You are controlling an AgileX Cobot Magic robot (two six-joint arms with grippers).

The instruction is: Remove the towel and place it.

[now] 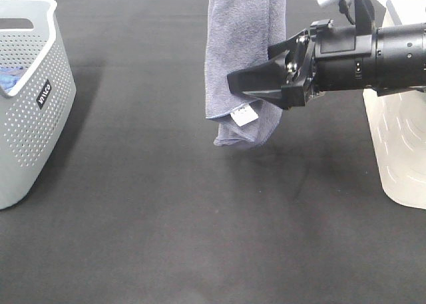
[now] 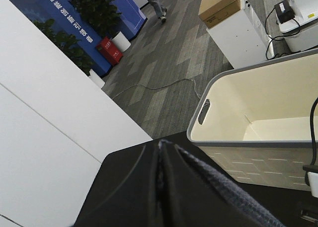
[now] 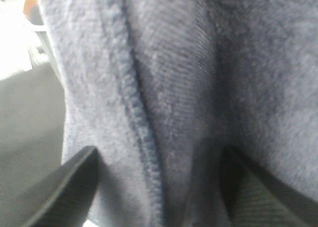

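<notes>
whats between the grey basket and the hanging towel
Nothing stands there. The exterior high view shows only bare black table between the grey basket and the towel.

The right end effector [image 1: 251, 70] is matte black, with broad wedge-shaped fingers [image 1: 256, 84] on a blocky body that carries a small silver screw head. Behind it runs a thick black cylindrical forearm [image 1: 393, 54] with ringed sections and a black cable [image 1: 363, 11]. One finger pad [image 3: 258, 197] is finely ribbed. The left end effector [image 2: 160, 146] is equally black.
</notes>
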